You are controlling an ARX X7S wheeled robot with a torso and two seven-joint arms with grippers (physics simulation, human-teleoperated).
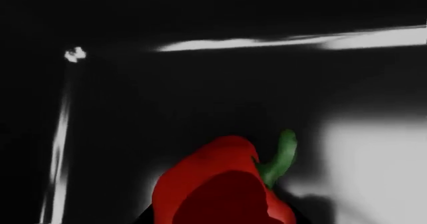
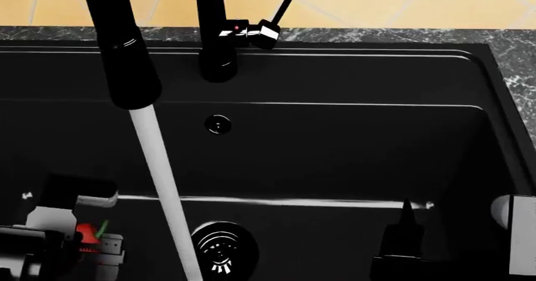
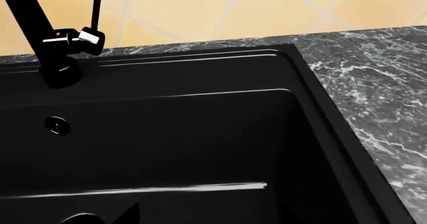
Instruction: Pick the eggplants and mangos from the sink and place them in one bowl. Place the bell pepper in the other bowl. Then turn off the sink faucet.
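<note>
Black sink (image 2: 335, 168) set in a marbled counter (image 3: 373, 84), tiled wall behind. Faucet (image 2: 213, 36) at the far rim, its lever (image 2: 283, 8) raised; water (image 2: 163, 187) streams toward the drain (image 2: 222, 249). Left gripper (image 2: 88, 240), near left in the basin, has its fingers pinching the red bell pepper (image 1: 220, 184). Right gripper (image 2: 406, 243), near right: finger state cannot be told.

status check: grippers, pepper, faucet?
Left gripper shut on bell pepper, low in sink. Right gripper idle, state unclear. Faucet running, water stream beside left gripper.
</note>
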